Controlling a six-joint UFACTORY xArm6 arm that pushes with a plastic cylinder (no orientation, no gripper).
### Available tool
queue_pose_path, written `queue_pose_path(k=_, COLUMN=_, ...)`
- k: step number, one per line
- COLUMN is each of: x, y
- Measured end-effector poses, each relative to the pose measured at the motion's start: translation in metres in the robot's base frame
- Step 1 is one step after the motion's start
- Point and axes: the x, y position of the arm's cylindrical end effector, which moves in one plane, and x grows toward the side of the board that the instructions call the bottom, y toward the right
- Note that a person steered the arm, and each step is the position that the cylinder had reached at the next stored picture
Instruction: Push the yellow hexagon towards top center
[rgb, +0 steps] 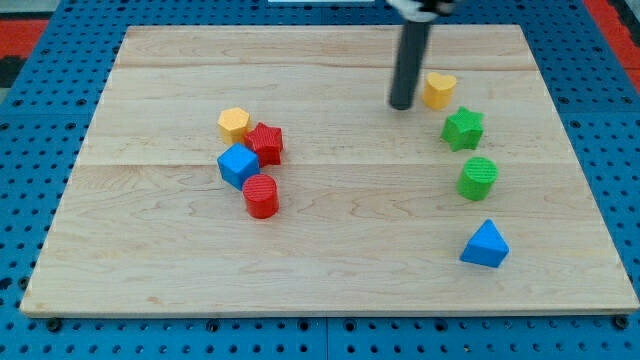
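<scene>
My tip (401, 105), a bare rod tool holding nothing, stands on pale wood well right of the yellow hexagon (234, 123).

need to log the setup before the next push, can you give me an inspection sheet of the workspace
surface: wooden board, lying flat.
job's things: yellow hexagon at the view's left, touching the red star.
clutter: blue cube and red cylinder in the same cluster; yellow block, green star, green cylinder and blue triangle at the view's right.
grippers: none; my tip sits just left of the yellow block, far from the hexagon.
cables: nothing seen.
surroundings: blue pegboard around the board.
</scene>
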Motion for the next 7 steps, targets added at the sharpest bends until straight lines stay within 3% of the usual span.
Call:
queue_pose_path(k=2, x=0.005, y=-0.233)
queue_pose_path(k=3, x=0.071, y=-0.251)
queue_pose_path(k=4, x=0.077, y=-0.225)
queue_pose_path(k=5, x=0.077, y=-0.232)
queue_pose_path(k=7, x=0.033, y=-0.221)
